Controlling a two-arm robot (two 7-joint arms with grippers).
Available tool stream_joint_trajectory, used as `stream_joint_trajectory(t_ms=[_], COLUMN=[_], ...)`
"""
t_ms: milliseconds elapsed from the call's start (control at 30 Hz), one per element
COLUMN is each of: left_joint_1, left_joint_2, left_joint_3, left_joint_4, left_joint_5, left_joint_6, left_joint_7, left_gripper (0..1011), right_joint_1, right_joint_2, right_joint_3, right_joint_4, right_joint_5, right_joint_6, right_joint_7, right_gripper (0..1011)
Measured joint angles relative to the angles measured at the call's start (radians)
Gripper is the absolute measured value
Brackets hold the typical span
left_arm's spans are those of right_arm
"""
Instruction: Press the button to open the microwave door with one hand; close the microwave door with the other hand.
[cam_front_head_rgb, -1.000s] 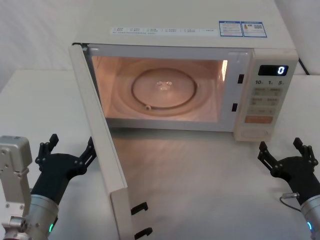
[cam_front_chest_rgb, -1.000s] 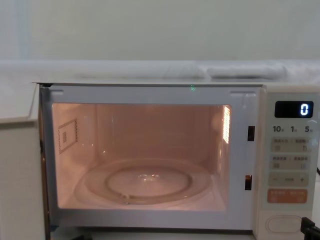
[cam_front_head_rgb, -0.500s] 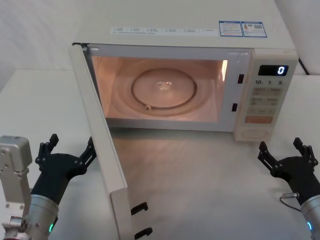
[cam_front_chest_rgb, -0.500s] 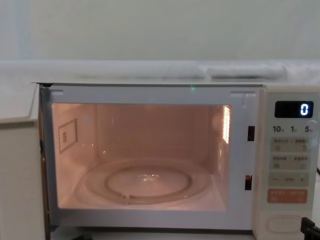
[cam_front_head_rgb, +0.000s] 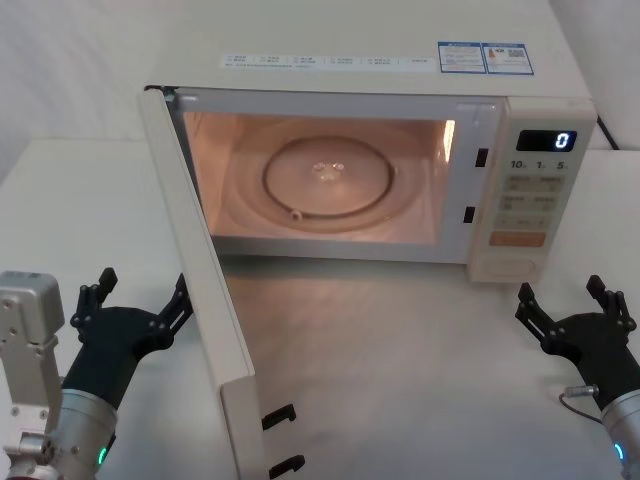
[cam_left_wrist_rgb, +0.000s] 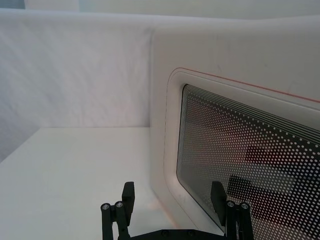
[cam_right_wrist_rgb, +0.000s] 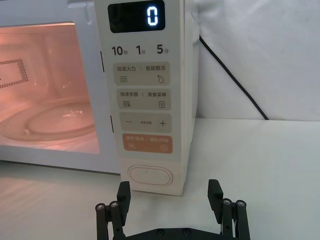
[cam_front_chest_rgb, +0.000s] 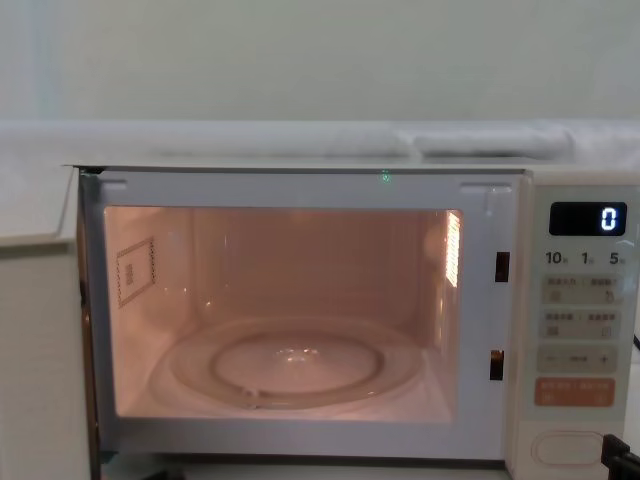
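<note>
1. Both my grippers sit low near the table's front edge – my left gripper (cam_front_head_rgb: 138, 300) with fingers spread, just outside the microwave door (cam_front_head_rgb: 205, 290), and my right gripper (cam_front_head_rgb: 572, 303) spread too, holding nothing.
2. Farther on, the door stands swung wide open toward me.
3. Beyond my right gripper is the button (cam_right_wrist_rgb: 150, 176) – untouched, at the panel's bottom, beside the lit cavity (cam_front_head_rgb: 320, 180).

The cream microwave door (cam_front_head_rgb: 205, 290) is swung wide open on its left hinge. The pill-shaped button (cam_right_wrist_rgb: 151, 175) sits at the panel's bottom, untouched.
</note>
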Motion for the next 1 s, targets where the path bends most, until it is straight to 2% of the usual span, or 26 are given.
stream_joint_trajectory(t_ms=[1000], left_joint_1=[0.000], left_joint_2=[0.000], left_joint_3=[0.000], left_joint_4=[0.000], left_joint_5=[0.000], left_joint_6=[0.000], left_joint_7=[0.000], left_gripper=[1001], right_joint_1=[0.000], right_joint_2=[0.000], right_joint_3=[0.000], right_joint_4=[0.000], right_joint_5=[0.000], right_joint_6=[0.000], right_joint_7=[0.000], right_gripper=[1002])
